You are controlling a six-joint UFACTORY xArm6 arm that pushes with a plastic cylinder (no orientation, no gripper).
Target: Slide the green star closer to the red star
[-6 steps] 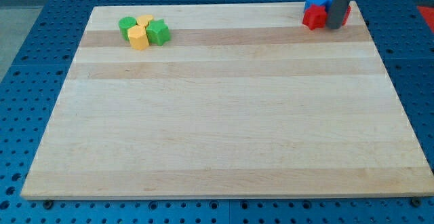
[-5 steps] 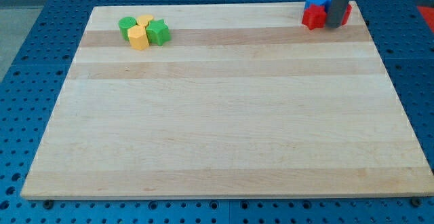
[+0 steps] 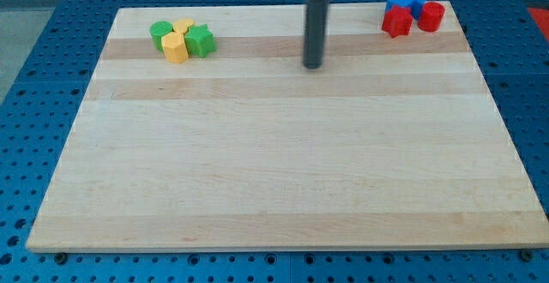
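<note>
Standing on the pale wooden board (image 3: pixel 283 163), my tip (image 3: pixel 312 65), a bare rod with no pincer, sits between the green star block (image 3: pixel 201 40) and the red star block (image 3: pixel 396 22), touching neither.

The straight dark rod (image 3: pixel 315 26) showed up to its light grey mount; the view's top edge cut off what was above that. A small yellow block (image 3: pixel 184 27) sat partly hidden behind the yellow hexagonal block (image 3: pixel 175 48); its shape was unclear. The blue blocks (image 3: pixel 407 1) overlapped, their shapes too small to tell.
</note>
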